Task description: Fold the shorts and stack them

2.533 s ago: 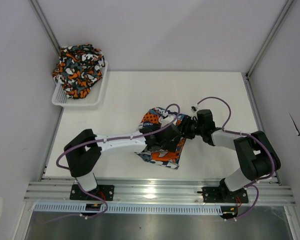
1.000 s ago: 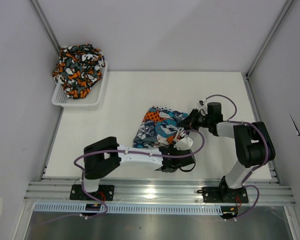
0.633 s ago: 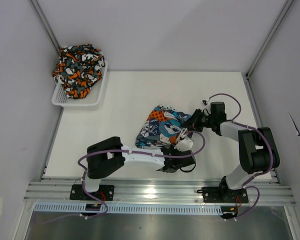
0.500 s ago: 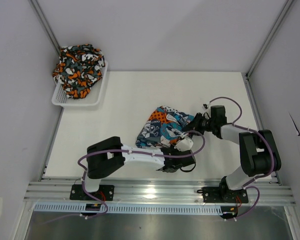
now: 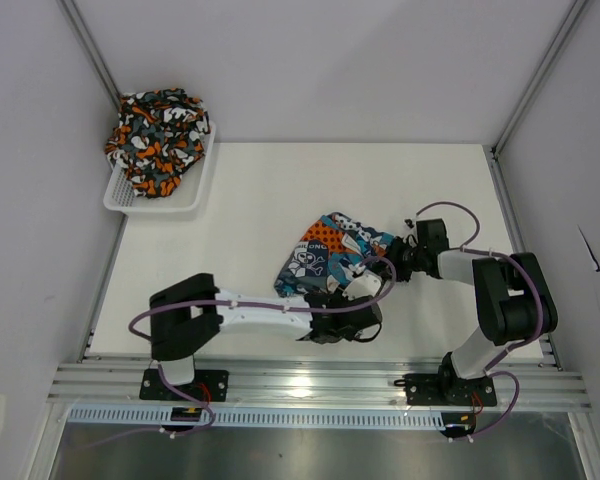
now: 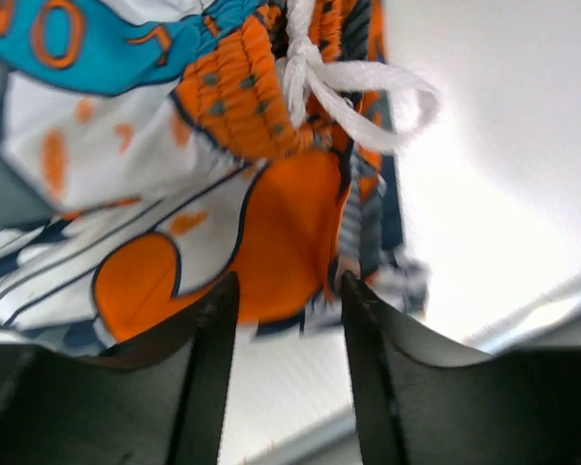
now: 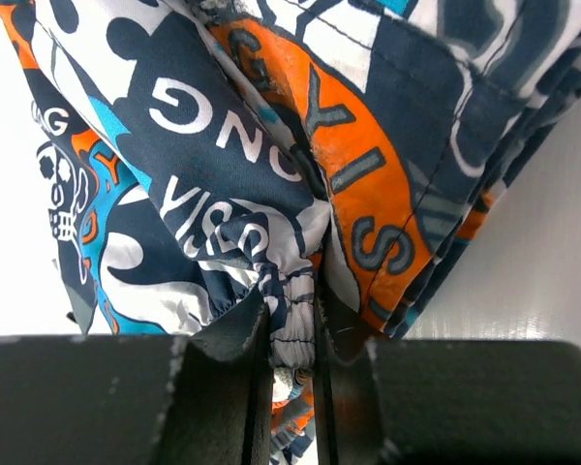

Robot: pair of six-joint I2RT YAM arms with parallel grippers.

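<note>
While the right hand [image 7: 292, 315] pinches the skull shorts [image 5: 330, 262] taut, the left hand [image 6: 289, 291] — half-open, empty — likely seeks their near hem.

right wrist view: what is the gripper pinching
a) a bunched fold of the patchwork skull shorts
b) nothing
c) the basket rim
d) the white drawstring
a, the right gripper is closed on a gathered fold of the patchwork shorts, with cloth squeezed between its two fingers.

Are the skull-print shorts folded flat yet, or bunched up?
Bunched up, not folded: the patchwork shorts form a rumpled, uneven lump with creases, and one gathered edge is pinched in the right gripper.
</note>
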